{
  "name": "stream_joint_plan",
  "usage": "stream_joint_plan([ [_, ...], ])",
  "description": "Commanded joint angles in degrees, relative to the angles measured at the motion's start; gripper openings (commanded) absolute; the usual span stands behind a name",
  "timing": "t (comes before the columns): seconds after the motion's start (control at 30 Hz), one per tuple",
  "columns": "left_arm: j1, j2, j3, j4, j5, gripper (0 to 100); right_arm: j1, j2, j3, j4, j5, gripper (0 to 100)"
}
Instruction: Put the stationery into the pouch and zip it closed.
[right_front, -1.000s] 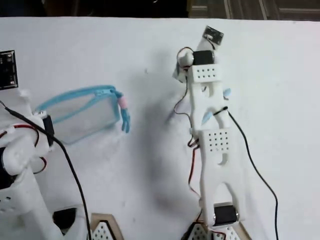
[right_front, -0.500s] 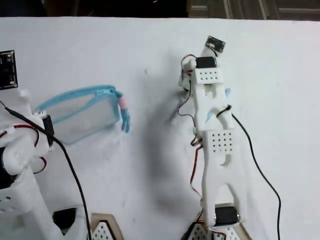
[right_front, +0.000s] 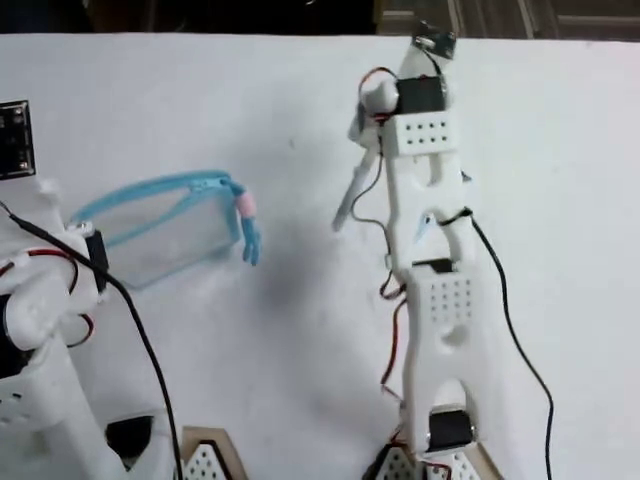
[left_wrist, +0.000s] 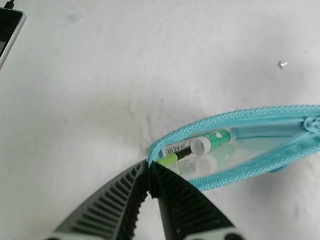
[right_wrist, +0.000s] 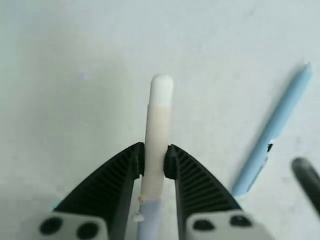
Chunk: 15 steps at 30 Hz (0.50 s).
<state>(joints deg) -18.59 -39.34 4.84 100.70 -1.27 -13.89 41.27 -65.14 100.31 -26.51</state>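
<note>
The clear pouch with a light-blue zipper lies open at the left of the table; a pink and blue pull hangs at its right end. My left gripper is shut on the pouch's corner, and a green marker lies inside the pouch. My right gripper is shut on a white pen, held above the table. From above, that pen slants down beside the right arm's wrist. A light-blue pen lies on the table next to it, mostly hidden under the arm.
A black device sits at the table's left edge. A dark rod-like thing lies near the blue pen. A tiny metal bit rests beyond the pouch. Bare white table spans between pouch and right arm.
The right arm has risen and shifted toward the far side with the white pen, which now hangs clear of the table. The left arm and pouch have stayed put.
</note>
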Motion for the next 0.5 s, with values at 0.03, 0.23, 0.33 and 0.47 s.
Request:
stream_joint_plan([
  [0.03, -0.04, 3.56, 3.43, 0.70, -0.09, 2, -6.99, -24.13, 24.26, 1.27, 0.35, 1.6],
  [0.23, -0.04, 3.56, 3.43, 0.53, -0.09, 2, -14.64, -46.90, 49.93, 1.10, 4.48, 1.7],
  [0.33, -0.04, 3.56, 3.43, 0.70, -0.09, 2, -17.45, -55.43, 59.52, 1.10, 10.46, 1.7],
  [0.47, -0.04, 3.47, 3.34, 0.88, -0.09, 2, -22.02, -65.63, 71.56, 0.66, 18.11, 1.7],
])
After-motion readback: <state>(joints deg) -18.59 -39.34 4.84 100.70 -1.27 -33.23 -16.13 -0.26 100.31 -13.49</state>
